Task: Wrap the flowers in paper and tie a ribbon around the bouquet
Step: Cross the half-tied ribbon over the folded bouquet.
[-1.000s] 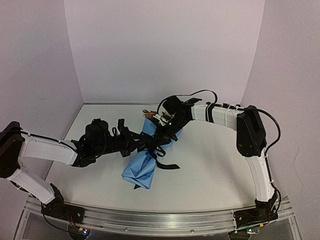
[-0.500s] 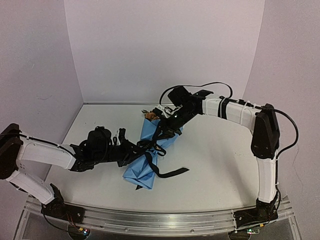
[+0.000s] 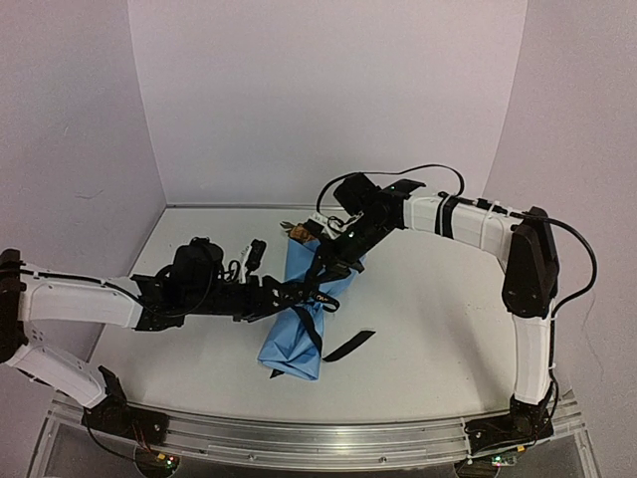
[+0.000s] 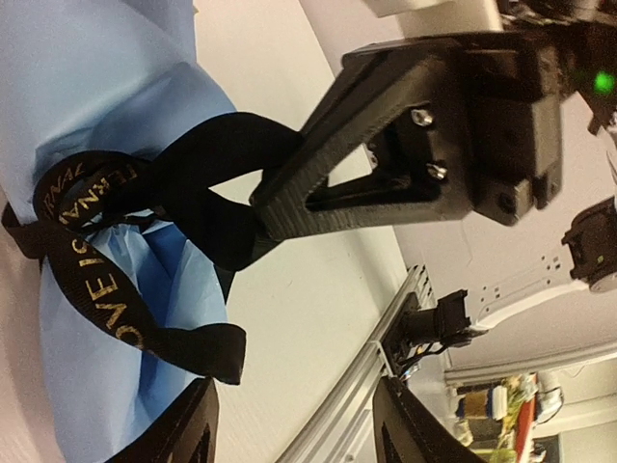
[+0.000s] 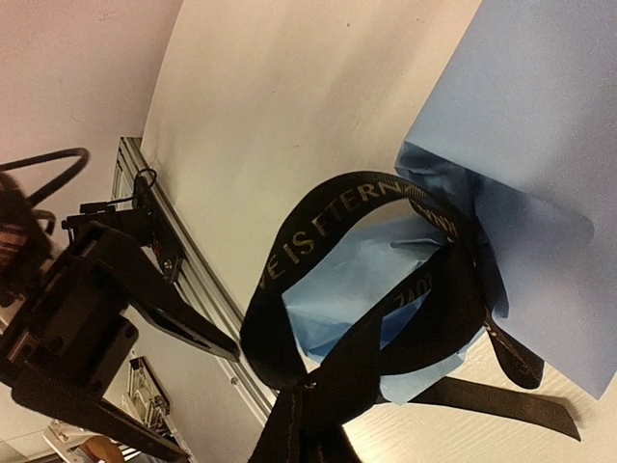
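The bouquet (image 3: pixel 296 334) lies in mid-table, a light blue paper (image 4: pixel 87 87) cone with the flowers (image 3: pixel 298 233) peeking from its far end. A black ribbon (image 4: pixel 89 270) with gold lettering circles its waist, and one loose end (image 3: pixel 348 346) lies on the table to the right. My right gripper (image 3: pixel 330 267) hangs over the bundle's upper part, shut on ribbon strands it pulls up from the loop (image 5: pixel 318 222). My left gripper (image 4: pixel 299 429) stands open just left of the waist, nothing between its fingers (image 4: pixel 193 429).
An aluminium rail (image 3: pixel 299 438) runs along the near table edge. Pale walls close in the back and both sides. The right arm's body (image 4: pixel 453 106) looms close in front of the left wrist camera.
My left gripper has opened and let go of the ribbon. The bouquet's narrow end swung right. The loose ribbon end has stayed about where it was.
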Robot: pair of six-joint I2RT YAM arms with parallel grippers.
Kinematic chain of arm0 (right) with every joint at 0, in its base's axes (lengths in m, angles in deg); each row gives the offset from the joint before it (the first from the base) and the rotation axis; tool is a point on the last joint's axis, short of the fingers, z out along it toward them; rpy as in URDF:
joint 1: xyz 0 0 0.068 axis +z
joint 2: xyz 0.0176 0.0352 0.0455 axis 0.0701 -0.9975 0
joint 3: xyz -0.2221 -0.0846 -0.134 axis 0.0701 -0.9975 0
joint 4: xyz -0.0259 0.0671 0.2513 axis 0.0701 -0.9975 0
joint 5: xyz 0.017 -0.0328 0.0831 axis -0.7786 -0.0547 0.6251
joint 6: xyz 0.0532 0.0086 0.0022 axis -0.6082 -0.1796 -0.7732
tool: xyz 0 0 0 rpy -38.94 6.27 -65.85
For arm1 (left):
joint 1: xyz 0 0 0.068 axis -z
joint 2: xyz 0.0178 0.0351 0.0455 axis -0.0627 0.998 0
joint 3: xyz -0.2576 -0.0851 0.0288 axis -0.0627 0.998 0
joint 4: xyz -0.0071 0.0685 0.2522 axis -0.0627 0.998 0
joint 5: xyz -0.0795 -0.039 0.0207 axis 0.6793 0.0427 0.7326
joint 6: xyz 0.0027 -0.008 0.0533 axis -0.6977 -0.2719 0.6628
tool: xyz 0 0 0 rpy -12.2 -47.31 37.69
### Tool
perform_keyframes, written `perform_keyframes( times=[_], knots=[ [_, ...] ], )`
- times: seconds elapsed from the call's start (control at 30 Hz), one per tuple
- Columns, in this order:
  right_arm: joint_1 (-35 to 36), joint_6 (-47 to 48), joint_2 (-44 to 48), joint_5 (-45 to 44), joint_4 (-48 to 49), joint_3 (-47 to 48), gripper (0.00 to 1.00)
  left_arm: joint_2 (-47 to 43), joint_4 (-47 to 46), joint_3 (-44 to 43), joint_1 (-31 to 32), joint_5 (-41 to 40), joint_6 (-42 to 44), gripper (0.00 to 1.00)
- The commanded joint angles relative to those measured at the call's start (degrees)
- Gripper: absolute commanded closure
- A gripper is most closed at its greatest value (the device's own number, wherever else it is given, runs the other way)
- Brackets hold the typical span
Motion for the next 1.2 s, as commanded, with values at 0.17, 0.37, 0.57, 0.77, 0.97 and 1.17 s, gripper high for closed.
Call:
perform_keyframes(
  times=[0.17,0.37,0.57,0.77,0.97,1.17],
  knots=[
    [0.11,-1.65,3.15,0.17,-0.99,1.59,1.00,-6.39,9.21,-5.43,0.11,-5.76,22.76,0.42],
    [0.07,-9.41,1.99,-0.98,-0.97,3.56,1.00,1.19,12.09,-10.04,0.11,-9.49,32.15,0.50],
    [0.08,-19.76,-0.89,0.63,0.77,6.12,1.00,7.20,11.72,-13.00,0.11,-11.60,35.84,0.50],
    [0.01,-19.28,-0.95,2.97,2.44,5.38,1.00,8.11,9.37,-13.54,-0.50,-14.74,36.17,0.50],
    [-0.41,-11.48,1.69,6.76,2.30,0.59,1.00,5.32,3.90,-9.15,-3.58,-7.59,43.09,0.49],
    [-0.42,-1.93,4.67,8.31,1.57,-3.81,1.00,3.07,-6.97,-2.76,-5.08,-0.37,59.22,0.55]
  ],
)
